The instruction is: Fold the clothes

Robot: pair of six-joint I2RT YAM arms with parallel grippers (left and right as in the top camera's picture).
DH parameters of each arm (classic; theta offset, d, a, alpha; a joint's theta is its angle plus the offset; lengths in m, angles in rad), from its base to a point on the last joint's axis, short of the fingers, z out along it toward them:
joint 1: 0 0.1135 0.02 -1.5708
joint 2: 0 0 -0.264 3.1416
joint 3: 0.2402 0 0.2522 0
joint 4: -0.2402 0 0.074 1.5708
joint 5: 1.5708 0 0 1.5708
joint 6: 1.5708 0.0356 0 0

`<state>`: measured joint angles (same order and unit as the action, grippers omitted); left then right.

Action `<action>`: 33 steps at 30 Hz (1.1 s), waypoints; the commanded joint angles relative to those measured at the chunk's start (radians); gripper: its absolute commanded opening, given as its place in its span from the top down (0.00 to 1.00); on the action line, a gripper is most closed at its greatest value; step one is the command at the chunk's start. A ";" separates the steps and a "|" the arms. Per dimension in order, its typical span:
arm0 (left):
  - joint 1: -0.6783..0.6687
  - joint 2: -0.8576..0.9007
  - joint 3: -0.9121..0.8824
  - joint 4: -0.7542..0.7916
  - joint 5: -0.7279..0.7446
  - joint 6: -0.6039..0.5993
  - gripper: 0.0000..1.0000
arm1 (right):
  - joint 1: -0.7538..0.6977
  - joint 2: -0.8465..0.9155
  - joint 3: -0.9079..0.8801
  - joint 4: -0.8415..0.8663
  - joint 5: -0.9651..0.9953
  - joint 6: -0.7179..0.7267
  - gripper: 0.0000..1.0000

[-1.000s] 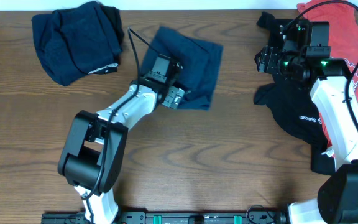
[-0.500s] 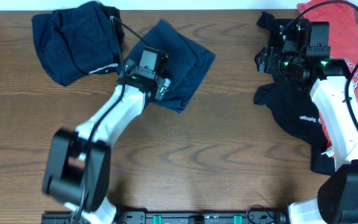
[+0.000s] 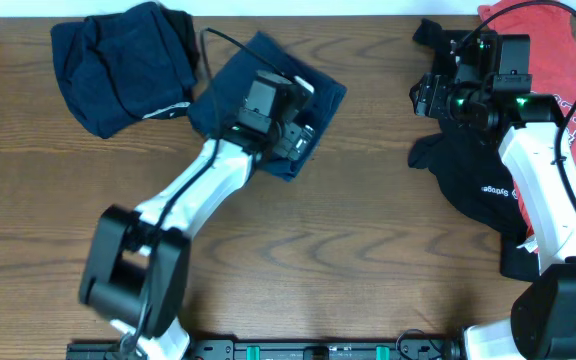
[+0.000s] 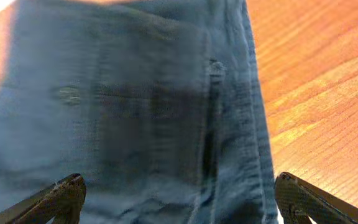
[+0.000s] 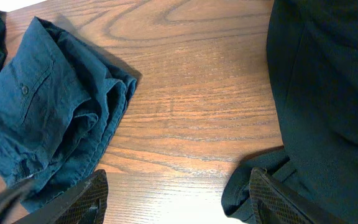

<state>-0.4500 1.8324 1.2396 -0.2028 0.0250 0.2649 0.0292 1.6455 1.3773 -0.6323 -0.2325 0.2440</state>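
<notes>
A folded blue garment [image 3: 318,95] lies at the back middle of the wooden table. My left gripper [image 3: 294,134] hovers low over its front part, open, with cloth below the spread fingers but not pinched. The left wrist view shows the gripper [image 4: 179,199] and blue fabric [image 4: 135,106] with bare wood at the right. My right gripper [image 3: 430,98] is open and empty above bare wood beside a black garment [image 3: 473,185]. In the right wrist view the gripper [image 5: 179,199] has the blue garment [image 5: 48,112] to its left and the black garment [image 5: 328,93] to its right.
A crumpled dark navy garment [image 3: 118,60] lies at the back left, touching the blue one. A red garment [image 3: 558,45] lies at the back right, partly under my right arm. The table's back edge runs just behind the clothes.
The blue garment slid left and turned, ending against the navy pile. My left gripper swung left with it, then moved back right over it. The right arm has not moved.
</notes>
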 commanded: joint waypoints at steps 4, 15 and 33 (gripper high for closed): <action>-0.043 0.113 0.162 -0.066 0.045 -0.030 0.02 | -0.002 0.012 -0.005 -0.005 -0.004 -0.013 0.29; -0.053 0.272 0.230 -0.137 0.043 -0.030 0.02 | -0.002 0.012 -0.005 0.003 -0.004 -0.013 0.28; -0.053 0.356 0.231 -0.121 0.007 -0.030 0.02 | 0.005 0.012 -0.005 0.030 -0.031 -0.013 0.30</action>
<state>-0.5068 2.1357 1.4593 -0.3225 0.0517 0.2398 0.0292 1.6459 1.3773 -0.6048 -0.2546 0.2440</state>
